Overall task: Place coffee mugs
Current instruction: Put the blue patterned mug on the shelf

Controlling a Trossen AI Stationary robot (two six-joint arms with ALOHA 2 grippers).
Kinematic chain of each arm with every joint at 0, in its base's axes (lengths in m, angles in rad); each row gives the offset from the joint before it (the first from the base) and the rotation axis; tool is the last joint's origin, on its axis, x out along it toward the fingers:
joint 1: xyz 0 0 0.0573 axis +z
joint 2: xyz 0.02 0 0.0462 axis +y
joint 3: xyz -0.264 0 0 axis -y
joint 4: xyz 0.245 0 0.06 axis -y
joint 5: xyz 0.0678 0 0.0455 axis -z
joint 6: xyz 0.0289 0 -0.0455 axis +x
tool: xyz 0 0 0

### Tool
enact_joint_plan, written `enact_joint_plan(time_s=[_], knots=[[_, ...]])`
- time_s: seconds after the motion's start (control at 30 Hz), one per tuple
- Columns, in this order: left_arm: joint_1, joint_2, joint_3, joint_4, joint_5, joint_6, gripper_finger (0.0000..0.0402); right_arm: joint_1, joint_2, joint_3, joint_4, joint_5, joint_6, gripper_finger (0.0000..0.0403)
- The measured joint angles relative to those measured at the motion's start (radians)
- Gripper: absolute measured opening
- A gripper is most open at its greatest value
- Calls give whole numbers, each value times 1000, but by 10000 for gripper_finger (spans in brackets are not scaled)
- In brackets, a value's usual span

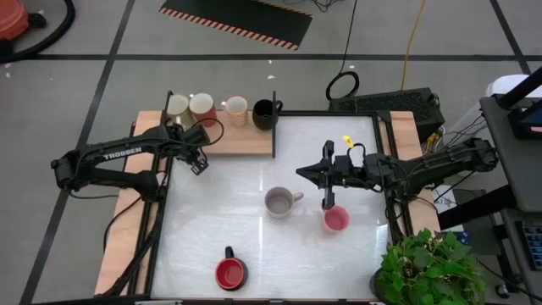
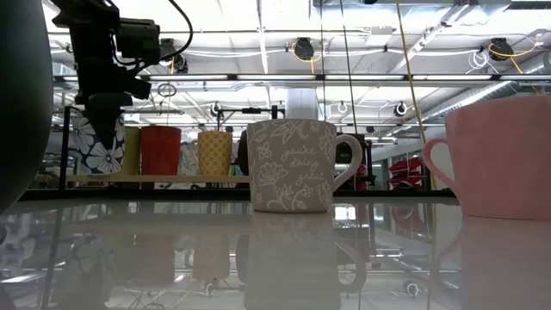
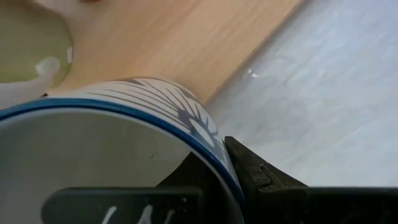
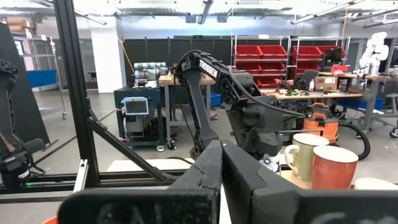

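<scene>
A white mug with a blue rim and blue flower pattern (image 3: 155, 102) is in my left gripper (image 1: 196, 157), over the near edge of the wooden board (image 1: 241, 142) at the table's far left. On the board stand a cream mug (image 1: 178, 105), a dark pink-red mug (image 1: 201, 106), a tan mug (image 1: 236, 108) and a black mug (image 1: 266, 113). A grey mug (image 1: 279, 202), a pink mug (image 1: 335, 219) and a red mug (image 1: 229, 273) stand on the white table. My right gripper (image 1: 306, 172) hangs shut above the table, touching nothing. My left gripper holds the white-and-blue mug by its rim (image 3: 214, 155), one finger (image 3: 261, 174) outside the wall and the other inside. The fingers come from above, slanting down. The mug stays upright below them (image 2: 93, 145). Whether its base touches the board I cannot tell.
A black frame runs round the white table top (image 1: 220, 229). A potted plant (image 1: 428, 271) stands at the near right corner. The grey and pink mugs sit just below my right gripper. Bare table lies between the board and the grey mug.
</scene>
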State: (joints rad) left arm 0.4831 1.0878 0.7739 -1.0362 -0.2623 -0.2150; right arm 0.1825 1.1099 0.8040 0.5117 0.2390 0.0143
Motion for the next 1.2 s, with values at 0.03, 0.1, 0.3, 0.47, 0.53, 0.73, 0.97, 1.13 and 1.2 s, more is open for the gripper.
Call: enact_joint_plan(time_s=[0.03, 0.1, 0.3, 0.47, 0.53, 0.73, 0.97, 1.13, 1.2], knots=[[0, 0, 1, 0, 0, 10, 28, 0, 0, 0, 0, 0, 0, 4], [6, 1, 12, 5, -5, 54, 28, 0, 0, 0, 0, 0, 0, 4], [34, 1, 26, 69, -17, 232, 28, 0, 0, 0, 0, 0, 0, 4], [97, 1, 26, 59, -26, 240, 28, 0, 0, 0, 1, -3, 2, 4], [127, 1, 26, 51, -26, 243, 28, 0, 0, 0, 1, -4, 1, 4], [196, 1, 25, 43, -26, 261, 28, 0, 0, 0, 0, -4, 1, 4], [209, 1, 25, 43, -25, 265, 29, 0, 0, 0, 1, -4, 1, 4], [209, 1, 24, 44, 8, 270, 40, 0, 0, 0, 1, -4, 1, 4], [209, 1, 24, 44, 8, 270, 47, 0, 0, 0, 0, -4, 1, 4]])
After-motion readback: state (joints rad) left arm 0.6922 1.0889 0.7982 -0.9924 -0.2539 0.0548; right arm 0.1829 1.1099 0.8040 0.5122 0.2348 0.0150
